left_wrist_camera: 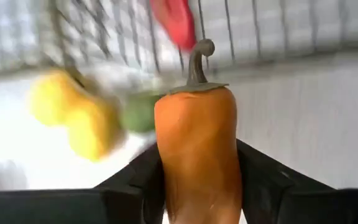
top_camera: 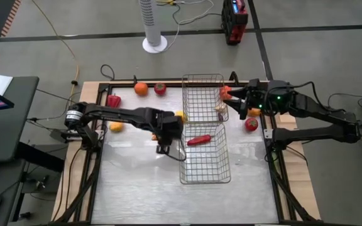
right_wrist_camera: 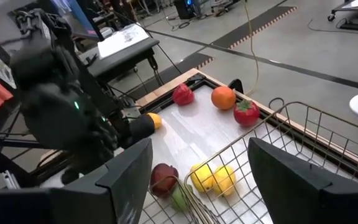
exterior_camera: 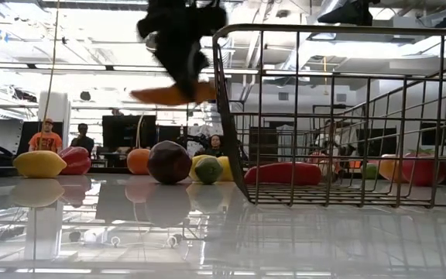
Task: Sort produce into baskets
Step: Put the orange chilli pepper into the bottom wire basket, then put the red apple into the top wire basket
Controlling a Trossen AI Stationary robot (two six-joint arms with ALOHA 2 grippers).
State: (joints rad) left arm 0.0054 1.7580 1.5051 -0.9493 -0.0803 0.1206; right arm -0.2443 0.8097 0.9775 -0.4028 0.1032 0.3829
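Table point(top_camera: 137, 188): pale top, both arms over it, produce strewn along the far side.
Baskets: two wire ones, end to end. Near basket point(top_camera: 205, 164) holds one long red pepper point(top_camera: 198, 140). Far basket point(top_camera: 203, 94) has a pale garlic point(top_camera: 220, 112) at its right wall; contents otherwise hard to make out.
Left gripper point(top_camera: 163, 145): just beside the near basket's left rim, clamped on an orange pepper point(left_wrist_camera: 197, 155). Left wrist view shows the fingers pinching its body on both sides, stem pointing away from the wrist; low view shows it held clear of the table.
Key relation: near basket lies immediately right of the left gripper, rim between pepper and basket floor. Judged next move: lift over the rim, then release. Left arm is the nearer one for this.
Right gripper point(top_camera: 234, 95): at the far basket's right edge, fingers spread, nothing between them.
Loose count, high view: one orange point(top_camera: 141, 88), two red pieces point(top_camera: 160, 88) far left, one yellow piece point(top_camera: 116, 126), one tomato point(top_camera: 251, 123) on the right.
Beside the left gripper: lemons point(right_wrist_camera: 213, 178), a lime point(right_wrist_camera: 179, 198), a dark red fruit point(right_wrist_camera: 163, 177).
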